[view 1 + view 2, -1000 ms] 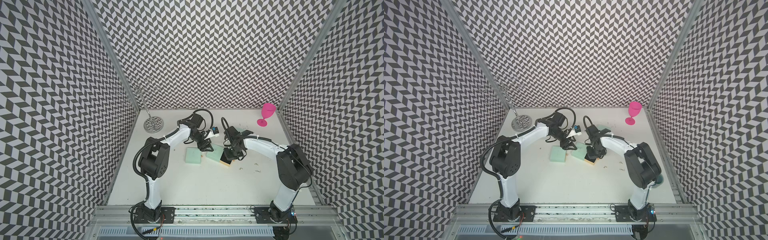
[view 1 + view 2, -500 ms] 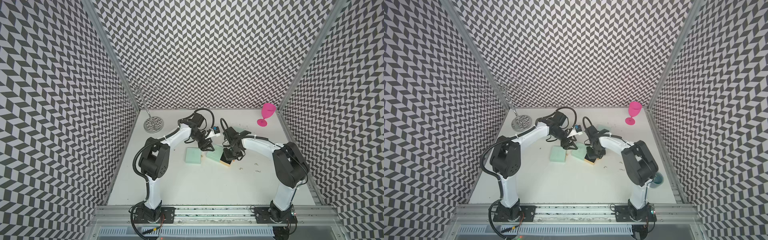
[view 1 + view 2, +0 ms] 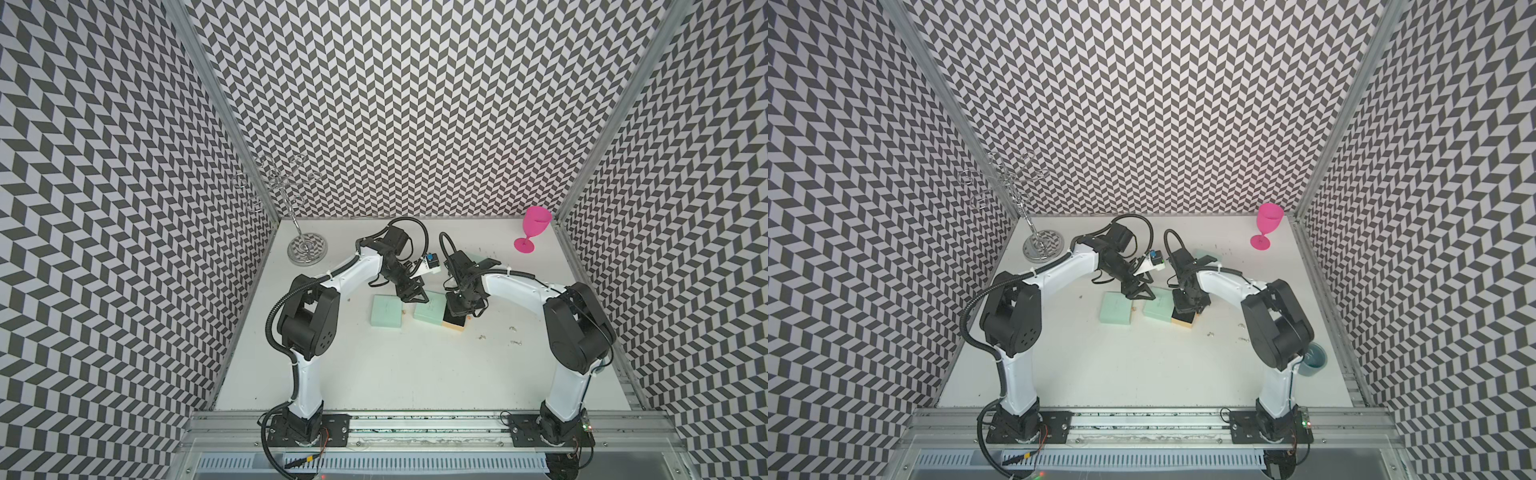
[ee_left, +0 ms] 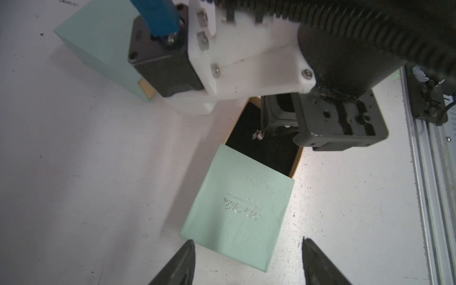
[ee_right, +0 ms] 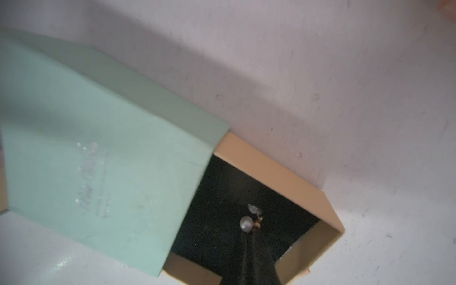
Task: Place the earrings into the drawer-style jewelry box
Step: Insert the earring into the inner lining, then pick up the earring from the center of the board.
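The jewelry box is a mint-green sleeve with a tan drawer pulled out, its black lining showing. My right gripper is shut on an earring, a small pearl with a silvery piece, held just over the lining. The left wrist view shows that same earring. My left gripper is open, its fingers standing either side of the sleeve's closed end. More earrings lie loose on the white table, right of the drawer.
A second mint box lies just left of the jewelry box. A chrome wire stand is at the back left, a pink goblet at the back right, and a teal cup by the right arm's base.
The right arm's elbow link has swung slightly inward while its gripper stays over the drawer. The left arm and the second mint box have not moved, but the jewelry box has turned slightly.
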`<action>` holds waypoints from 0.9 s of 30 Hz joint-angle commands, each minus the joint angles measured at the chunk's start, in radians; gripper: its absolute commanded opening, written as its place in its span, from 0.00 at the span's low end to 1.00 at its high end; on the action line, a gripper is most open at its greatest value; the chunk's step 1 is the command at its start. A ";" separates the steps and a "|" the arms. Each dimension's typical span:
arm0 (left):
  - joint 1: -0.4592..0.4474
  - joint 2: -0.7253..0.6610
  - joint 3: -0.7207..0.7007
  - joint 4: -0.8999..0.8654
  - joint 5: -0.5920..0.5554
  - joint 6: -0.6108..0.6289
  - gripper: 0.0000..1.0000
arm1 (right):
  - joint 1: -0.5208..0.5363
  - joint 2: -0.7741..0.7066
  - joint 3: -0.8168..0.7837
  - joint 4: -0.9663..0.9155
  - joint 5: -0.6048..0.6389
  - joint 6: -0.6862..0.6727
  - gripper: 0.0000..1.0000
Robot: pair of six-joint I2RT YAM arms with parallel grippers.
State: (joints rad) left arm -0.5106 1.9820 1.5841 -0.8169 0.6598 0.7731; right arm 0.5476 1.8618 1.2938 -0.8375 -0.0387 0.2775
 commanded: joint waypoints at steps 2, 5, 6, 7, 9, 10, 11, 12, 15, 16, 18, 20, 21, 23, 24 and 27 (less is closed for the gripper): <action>-0.008 -0.029 -0.010 -0.017 0.019 0.023 0.69 | 0.002 0.005 0.024 0.022 0.020 0.007 0.09; -0.007 -0.029 -0.012 -0.015 0.019 0.022 0.69 | 0.000 0.011 0.019 0.024 0.008 0.002 0.08; -0.008 -0.029 -0.013 -0.015 0.019 0.022 0.69 | 0.001 0.008 0.013 0.030 -0.001 0.003 0.08; -0.007 -0.029 -0.012 -0.015 0.019 0.022 0.69 | 0.000 0.006 0.011 0.031 -0.008 0.002 0.08; -0.008 -0.030 -0.013 -0.013 0.020 0.022 0.69 | 0.000 0.001 0.014 0.030 -0.009 0.006 0.08; -0.007 -0.030 -0.013 -0.014 0.020 0.022 0.69 | 0.000 0.000 0.015 0.032 -0.007 0.006 0.08; -0.008 -0.030 -0.013 -0.014 0.020 0.022 0.69 | 0.000 -0.008 0.016 0.036 -0.007 0.008 0.09; -0.007 -0.030 -0.013 -0.013 0.020 0.021 0.69 | 0.000 -0.013 0.016 0.043 -0.008 0.006 0.10; -0.007 -0.029 -0.014 -0.011 0.020 0.020 0.69 | 0.000 -0.027 0.021 0.049 0.006 0.008 0.12; -0.007 -0.029 -0.016 -0.011 0.020 0.020 0.69 | 0.001 -0.031 0.025 0.048 0.015 0.009 0.12; -0.007 -0.030 -0.016 -0.010 0.016 0.022 0.69 | 0.000 -0.042 0.034 0.043 0.030 0.012 0.14; -0.007 -0.030 -0.015 -0.013 0.017 0.026 0.69 | 0.000 -0.056 0.041 0.032 0.041 0.014 0.14; -0.007 -0.030 -0.012 -0.017 0.016 0.029 0.69 | 0.000 -0.063 0.042 0.026 0.044 0.015 0.14; -0.005 -0.029 -0.005 -0.022 0.017 0.032 0.69 | -0.001 -0.088 0.044 0.015 0.053 0.019 0.15; -0.005 -0.031 0.001 -0.025 0.016 0.034 0.69 | -0.001 -0.103 0.045 0.006 0.057 0.022 0.15; -0.004 -0.031 0.029 -0.040 0.009 0.046 0.69 | -0.002 -0.164 0.049 -0.034 0.088 0.037 0.15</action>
State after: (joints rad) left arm -0.5106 1.9816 1.5806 -0.8234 0.6590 0.7853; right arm 0.5468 1.7855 1.3087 -0.8371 0.0010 0.2916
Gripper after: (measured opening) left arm 0.692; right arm 0.152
